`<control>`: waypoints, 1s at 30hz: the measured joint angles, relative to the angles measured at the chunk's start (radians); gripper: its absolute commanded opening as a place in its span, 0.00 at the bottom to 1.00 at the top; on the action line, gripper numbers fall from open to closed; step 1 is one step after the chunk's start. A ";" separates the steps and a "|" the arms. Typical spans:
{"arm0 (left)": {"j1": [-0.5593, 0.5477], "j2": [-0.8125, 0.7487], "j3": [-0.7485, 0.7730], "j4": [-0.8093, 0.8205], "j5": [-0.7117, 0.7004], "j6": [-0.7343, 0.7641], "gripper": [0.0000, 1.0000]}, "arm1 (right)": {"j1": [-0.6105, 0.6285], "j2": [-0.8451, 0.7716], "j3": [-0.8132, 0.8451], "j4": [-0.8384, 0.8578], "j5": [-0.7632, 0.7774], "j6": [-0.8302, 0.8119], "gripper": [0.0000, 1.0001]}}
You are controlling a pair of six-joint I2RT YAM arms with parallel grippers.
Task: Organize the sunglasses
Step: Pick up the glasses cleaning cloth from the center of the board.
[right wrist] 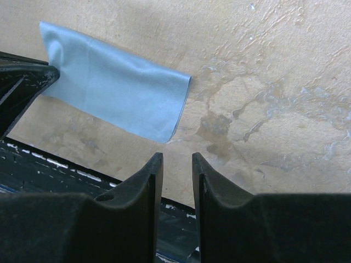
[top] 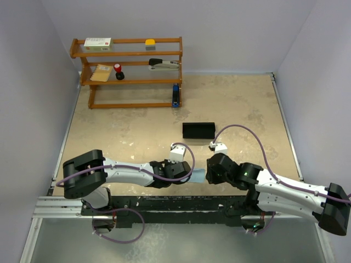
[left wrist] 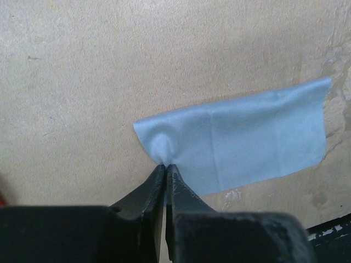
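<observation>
Mottled beige tabletop (top: pixel 137 120); pale walls (top: pixel 192 27)

You had no readable text in any view. Closest candidate was the white box (top: pixel 97 43) on the top tier of the wooden shelf (top: pixel 131 55). It showed you a red mark on its face, too small and blurred to read as a word or logo. Both wrist views gave you no lettering.
</observation>
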 measured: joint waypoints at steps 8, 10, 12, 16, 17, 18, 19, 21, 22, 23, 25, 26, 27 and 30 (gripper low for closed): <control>0.000 0.011 0.016 -0.007 0.005 0.005 0.00 | 0.000 0.023 0.000 0.002 0.000 0.000 0.30; 0.000 0.011 0.017 -0.008 0.010 0.010 0.00 | 0.000 0.042 0.000 0.008 -0.001 0.003 0.30; 0.000 0.011 0.018 -0.009 0.017 0.016 0.00 | 0.000 0.068 0.000 0.016 -0.001 0.008 0.30; 0.000 0.011 0.020 -0.011 0.030 0.019 0.00 | 0.001 0.140 0.004 0.032 -0.001 0.023 0.29; 0.000 0.011 0.021 -0.011 0.034 0.019 0.00 | 0.001 0.159 0.005 0.037 -0.002 0.027 0.30; 0.000 0.011 0.021 -0.011 0.035 0.019 0.00 | 0.003 0.175 0.006 0.042 -0.001 0.032 0.31; 0.000 0.011 0.021 -0.011 0.037 0.019 0.00 | 0.004 0.190 0.008 0.048 -0.001 0.037 0.31; 0.000 0.010 0.021 -0.012 0.039 0.019 0.00 | 0.005 0.207 0.010 0.065 -0.001 0.048 0.32; 0.000 0.008 0.021 -0.014 0.042 0.019 0.00 | 0.005 0.211 0.010 0.074 -0.001 0.053 0.33; 0.000 0.006 0.021 -0.018 0.045 0.019 0.00 | 0.005 0.213 0.010 0.083 -0.001 0.059 0.33; 0.000 0.002 0.020 -0.024 0.051 0.020 0.00 | 0.005 0.219 0.010 0.101 -0.001 0.069 0.33; 0.000 0.001 0.020 -0.026 0.053 0.020 0.00 | 0.005 0.221 0.010 0.107 0.000 0.075 0.33; 0.000 -0.002 0.019 -0.027 0.055 0.021 0.00 | 0.005 0.225 0.010 0.114 0.000 0.080 0.33; 0.000 -0.008 0.013 -0.027 0.062 0.027 0.00 | 0.005 0.239 0.011 0.131 0.002 0.093 0.33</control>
